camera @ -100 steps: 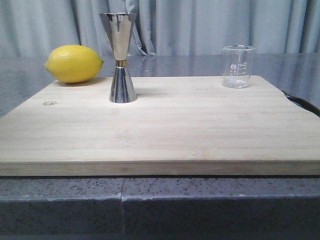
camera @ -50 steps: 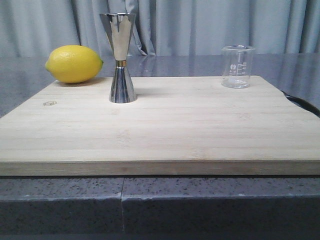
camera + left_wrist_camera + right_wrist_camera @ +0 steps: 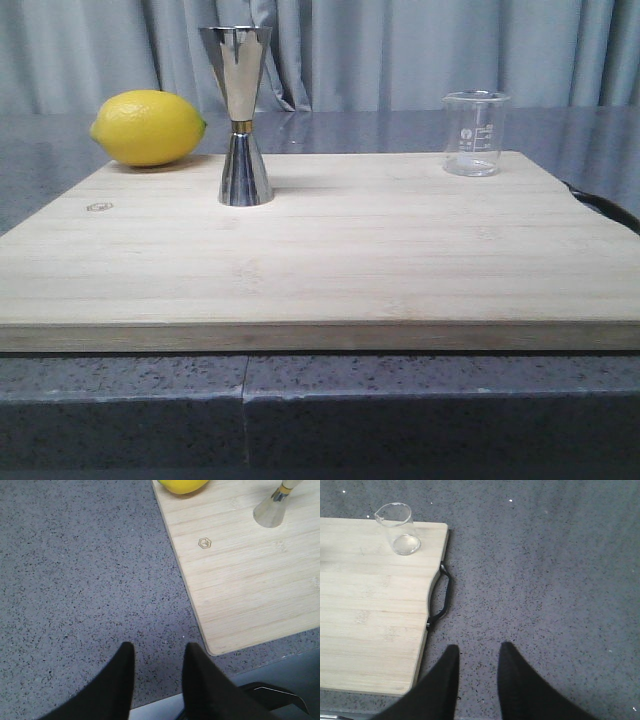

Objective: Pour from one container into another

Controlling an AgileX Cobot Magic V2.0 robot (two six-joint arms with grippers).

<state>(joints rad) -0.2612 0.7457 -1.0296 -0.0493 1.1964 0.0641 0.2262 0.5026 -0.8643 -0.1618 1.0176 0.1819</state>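
Standing apart on the board [image 3: 400, 250], beaker [image 3: 474, 133] and jigger [image 3: 241, 115]; both tools, left [image 3: 157, 652] and right [image 3: 479, 652], spread, empty over the desk [image 3: 545, 580].

You have one clear glass beaker [image 3: 476, 133] and one steel jigger [image 3: 240, 115] standing on one wooden cutting board [image 3: 330, 250]. You also have one lemon [image 3: 148, 127], and the board carries one black handle [image 3: 441, 596] on its edge. Two end effectors are yours to count: the left end effector [image 3: 156, 656] and the right end effector [image 3: 477, 658], each with two dark fingers. One speckled counter [image 3: 75, 570] lies under them.
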